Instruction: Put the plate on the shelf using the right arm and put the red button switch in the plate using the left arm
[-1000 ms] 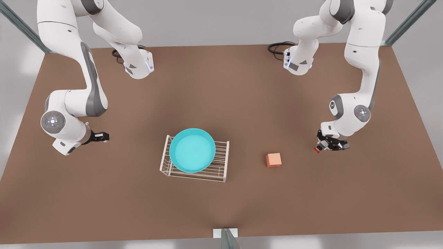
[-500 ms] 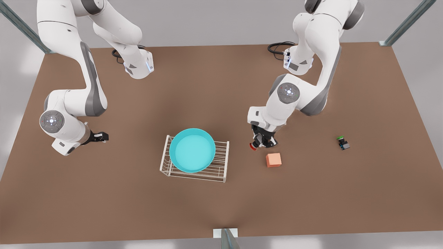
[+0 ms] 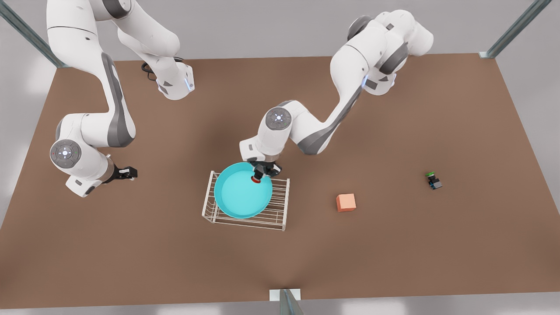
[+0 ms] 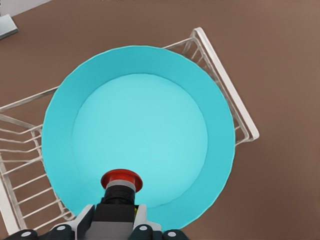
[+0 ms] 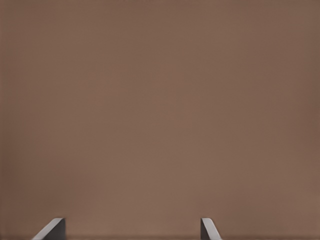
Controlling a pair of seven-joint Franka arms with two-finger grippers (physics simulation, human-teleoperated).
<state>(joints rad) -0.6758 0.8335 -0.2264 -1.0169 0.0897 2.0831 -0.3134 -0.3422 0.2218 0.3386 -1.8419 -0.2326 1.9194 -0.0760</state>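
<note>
— What's that arm over the rack got hold of?

— The left gripper (image 3: 261,171) is clamped on the red button switch (image 3: 255,179): a stubby black body with a round, glossy red cap, gripped by the body with the cap poking out over the plate (image 3: 243,190). It hangs above the plate's far edge, near the rim.

— And the plate is on the rack?

— Yes, it sits on the shelf (image 3: 280,205). A smooth turquoise dish, round and shallow, with a raised rim and a paler floor, nearly as wide as the rack (a low rectangle of thin white wire bars with short side rails).

— The other arm?

— The right gripper (image 3: 127,173) waits at the front view's left, well away from the shelf, over the plain matte brown table (image 3: 280,262). Its two grey fingertips (image 5: 52,229) stand apart with nothing between them.

— Anything else lying about?

— An orange cube (image 3: 346,202) with soft edges lies near the rack, and farther off a tiny black-and-grey-bodied switch with a green cap (image 3: 434,180).
</note>
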